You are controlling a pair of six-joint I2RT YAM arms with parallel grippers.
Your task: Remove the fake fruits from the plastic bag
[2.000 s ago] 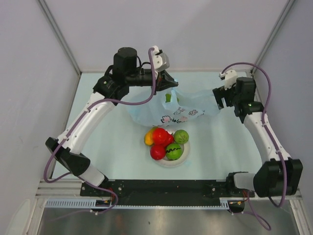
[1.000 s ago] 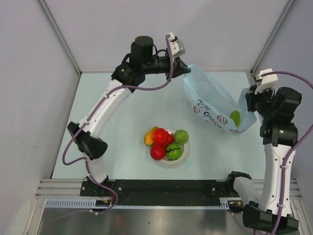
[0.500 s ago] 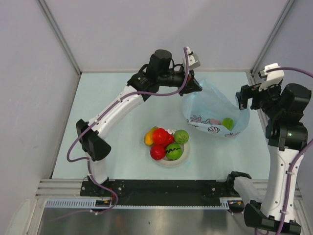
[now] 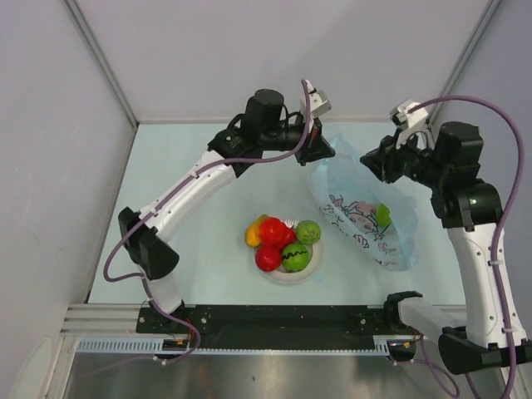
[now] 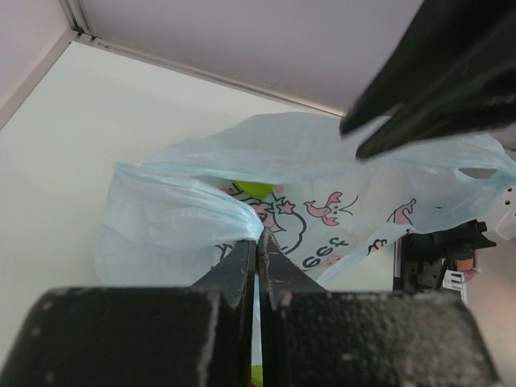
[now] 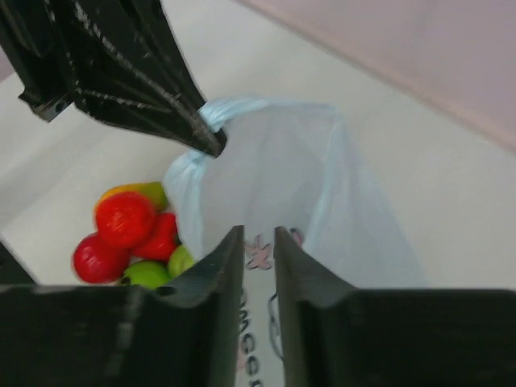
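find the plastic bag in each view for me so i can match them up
top external: plastic bag right of centre.
left wrist: plastic bag across the middle.
right wrist: plastic bag in the centre.
shared landmark: left fingers pinching its bunched top.

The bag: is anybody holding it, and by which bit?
The left gripper pinches the bag by its bunched top edge. The right gripper is closing but does not grip it yet.

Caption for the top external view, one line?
Left gripper pinches plastic bag, green fruit inside; other fruits piled on plate.
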